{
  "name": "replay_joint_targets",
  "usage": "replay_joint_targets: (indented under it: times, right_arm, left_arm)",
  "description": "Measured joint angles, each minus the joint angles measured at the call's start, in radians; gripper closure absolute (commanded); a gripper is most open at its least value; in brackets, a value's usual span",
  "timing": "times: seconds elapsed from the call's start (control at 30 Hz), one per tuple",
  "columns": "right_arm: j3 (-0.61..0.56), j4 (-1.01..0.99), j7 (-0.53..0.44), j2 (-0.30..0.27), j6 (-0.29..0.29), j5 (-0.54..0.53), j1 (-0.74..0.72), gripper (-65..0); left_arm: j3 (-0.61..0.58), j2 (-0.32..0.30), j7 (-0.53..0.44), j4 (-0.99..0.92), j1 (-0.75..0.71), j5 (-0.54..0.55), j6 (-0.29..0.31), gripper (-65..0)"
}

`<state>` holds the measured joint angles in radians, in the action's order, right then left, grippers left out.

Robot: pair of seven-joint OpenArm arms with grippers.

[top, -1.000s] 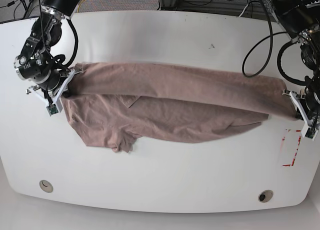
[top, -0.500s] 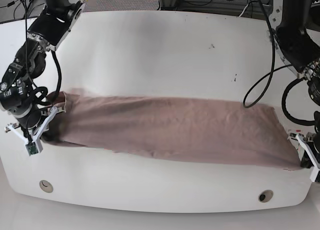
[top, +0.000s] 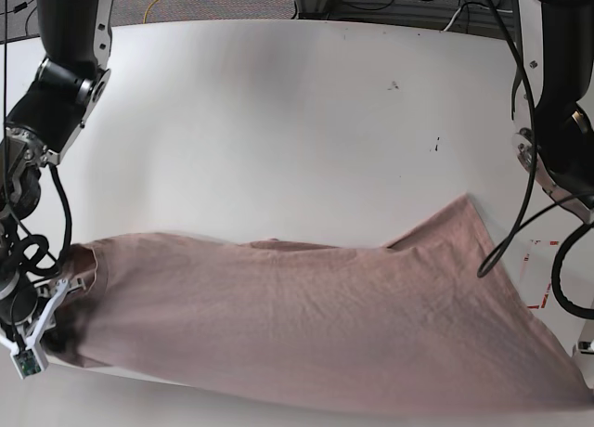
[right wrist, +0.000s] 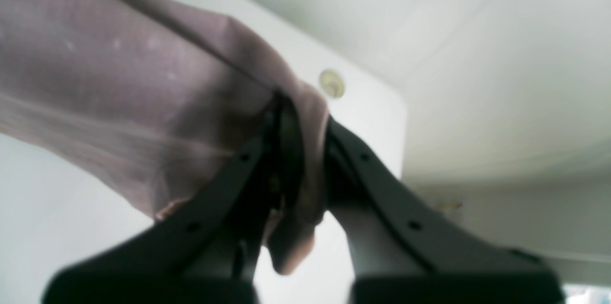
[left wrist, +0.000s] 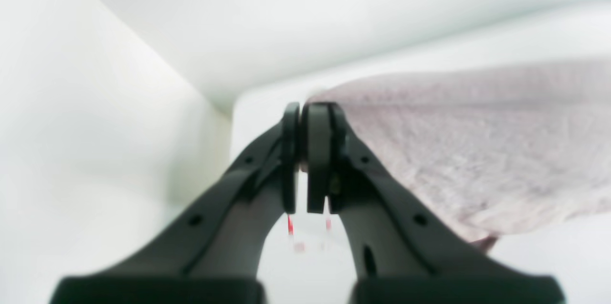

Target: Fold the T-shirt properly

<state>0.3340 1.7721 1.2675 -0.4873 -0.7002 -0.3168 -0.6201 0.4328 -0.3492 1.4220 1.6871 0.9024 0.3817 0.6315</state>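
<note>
Right tool (right wrist: 298, 151) is clamped on a bunched fold of the shirt (top: 306, 325), with cloth wrapped over its fingers (right wrist: 286, 127) and a tag of it hanging below them. Left tool (left wrist: 308, 151) has its pads pressed together at the shirt's corner, and the cloth spreads away from them to the right, so it appears to pinch the edge. In the base view the shirt is held up in the air, stretched over the near part of the white surface (top: 278, 121), from the right tool (top: 42, 325) at the picture's left to the lower right corner, where the left tool is out of frame. One cloth corner peaks upward at the right.
</note>
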Motion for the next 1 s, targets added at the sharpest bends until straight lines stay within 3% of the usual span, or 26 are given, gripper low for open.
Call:
replay_joint_targets:
  times: [0.4,1.0]
  right_arm:
    - [-0.142,-0.089,-0.003,-0.081,0.0,-0.002,-0.27,-3.2]
    - [-0.21,-0.092,0.048,-0.103,0.0,0.001,-0.457,-3.3]
  left_arm:
    - [-0.05,-0.011,-0.005,-0.111,0.285,-0.045,-0.002,-0.1]
    - [-0.079,-0.017,-0.011,-0.239,0.451,-0.045,-0.002,-0.1]
